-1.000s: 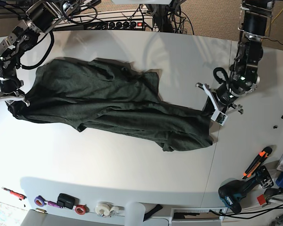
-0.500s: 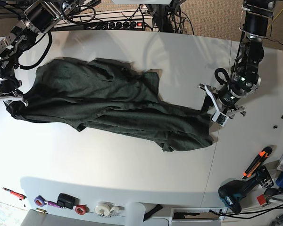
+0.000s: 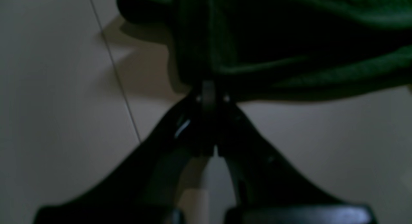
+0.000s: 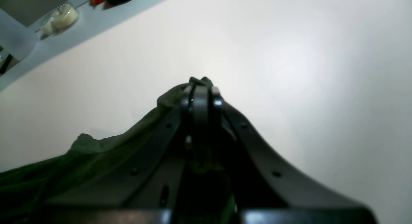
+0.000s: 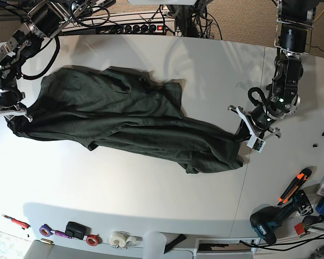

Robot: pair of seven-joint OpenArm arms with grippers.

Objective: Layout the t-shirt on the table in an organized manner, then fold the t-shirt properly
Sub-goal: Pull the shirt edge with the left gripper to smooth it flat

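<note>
The left gripper (image 5: 245, 132) — already shut a moment ago — is now pinching the t-shirt (image 5: 124, 121) hem; the right gripper (image 5: 13, 116) is keeping its clamp — the shirt is lying stretched across the table (image 5: 151, 183).

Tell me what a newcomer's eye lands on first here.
The dark green t-shirt sprawls crumpled across the middle of the white table, stretched between two arms. The right gripper pinches its far corner at the base view's left, and the left gripper is shut on the edge at the view's right. Small tools line the near edge.
</note>
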